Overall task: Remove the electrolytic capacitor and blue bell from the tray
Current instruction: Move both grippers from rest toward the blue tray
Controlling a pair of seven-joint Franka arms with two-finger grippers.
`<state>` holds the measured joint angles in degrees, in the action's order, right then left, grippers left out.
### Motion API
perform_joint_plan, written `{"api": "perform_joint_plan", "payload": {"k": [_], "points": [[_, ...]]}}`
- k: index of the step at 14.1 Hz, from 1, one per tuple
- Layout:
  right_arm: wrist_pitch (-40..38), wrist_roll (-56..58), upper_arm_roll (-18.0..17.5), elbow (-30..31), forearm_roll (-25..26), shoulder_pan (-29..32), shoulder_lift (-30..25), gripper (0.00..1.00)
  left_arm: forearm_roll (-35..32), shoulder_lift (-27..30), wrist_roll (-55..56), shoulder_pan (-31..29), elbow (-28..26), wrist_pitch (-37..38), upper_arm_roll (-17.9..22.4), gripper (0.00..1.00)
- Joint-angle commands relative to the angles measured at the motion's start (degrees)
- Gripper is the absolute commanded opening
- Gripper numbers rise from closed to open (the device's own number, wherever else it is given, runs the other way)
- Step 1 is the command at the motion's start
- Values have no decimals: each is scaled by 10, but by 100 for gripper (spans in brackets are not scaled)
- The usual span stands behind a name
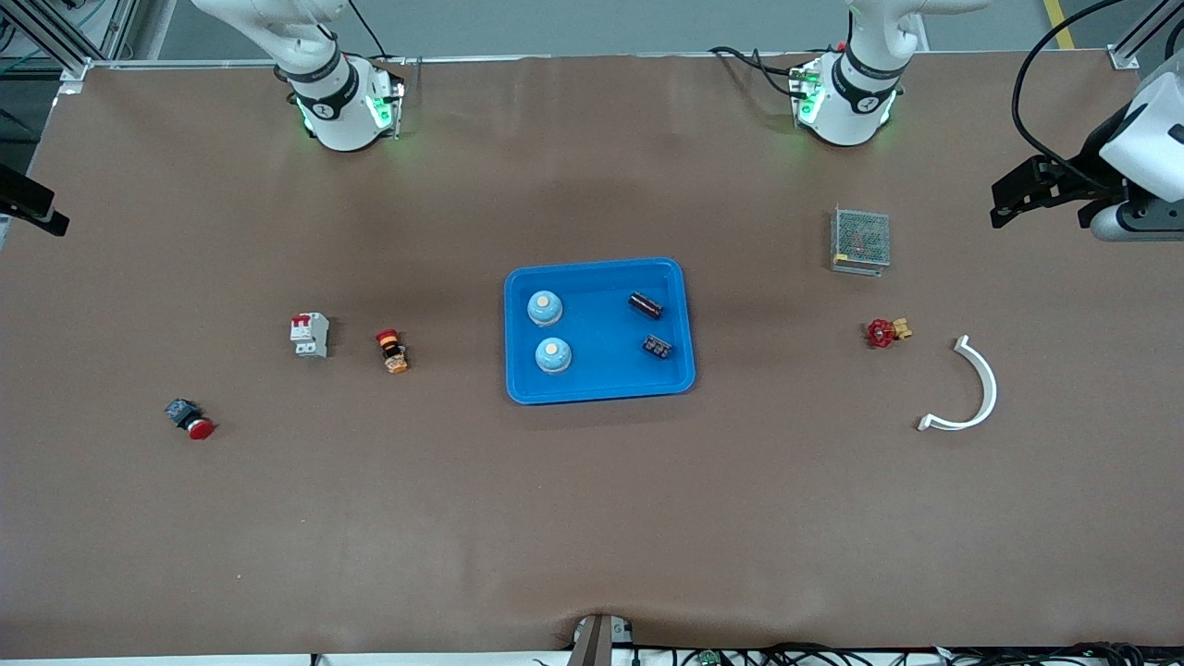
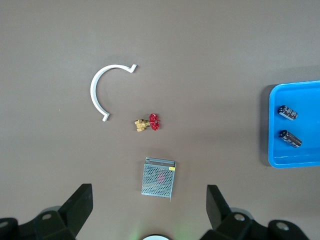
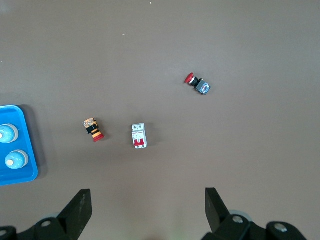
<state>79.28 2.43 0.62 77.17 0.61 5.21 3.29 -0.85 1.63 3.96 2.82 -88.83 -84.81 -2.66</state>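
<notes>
A blue tray [image 1: 597,266] lies at the table's middle. In it are two pale blue bells [image 1: 545,308] [image 1: 553,354] toward the right arm's end and two dark capacitors [image 1: 647,304] [image 1: 658,346] toward the left arm's end. The left wrist view shows the capacitors [image 2: 288,112] [image 2: 291,138] midway along the tray's near end. The right wrist view shows the bells [image 3: 7,134] [image 3: 15,159]. My left gripper [image 2: 149,190] hangs open and empty high over the left arm's end of the table. My right gripper [image 3: 147,192] hangs open and empty high over the right arm's end.
A metal mesh box [image 1: 860,240], a red-handled valve [image 1: 886,331] and a white curved clip [image 1: 971,388] lie toward the left arm's end. A white circuit breaker [image 1: 310,335], an orange-and-red push button [image 1: 392,351] and a red mushroom button [image 1: 191,419] lie toward the right arm's end.
</notes>
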Motion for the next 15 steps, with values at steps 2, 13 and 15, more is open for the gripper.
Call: {"api": "perform_joint_plan", "payload": {"k": [2,13,15], "points": [[-2,-10,1,-11,10,-6,3,100,-1,-2,-5,-3,23,10,0,100],[17,-12,4,25,6,3,7,100,3,-46,110,6,18,8,-80,100],[52,-60,3,82,5,-2,-1,100,6,-66,148,6,16,-1,-102,100]]}}
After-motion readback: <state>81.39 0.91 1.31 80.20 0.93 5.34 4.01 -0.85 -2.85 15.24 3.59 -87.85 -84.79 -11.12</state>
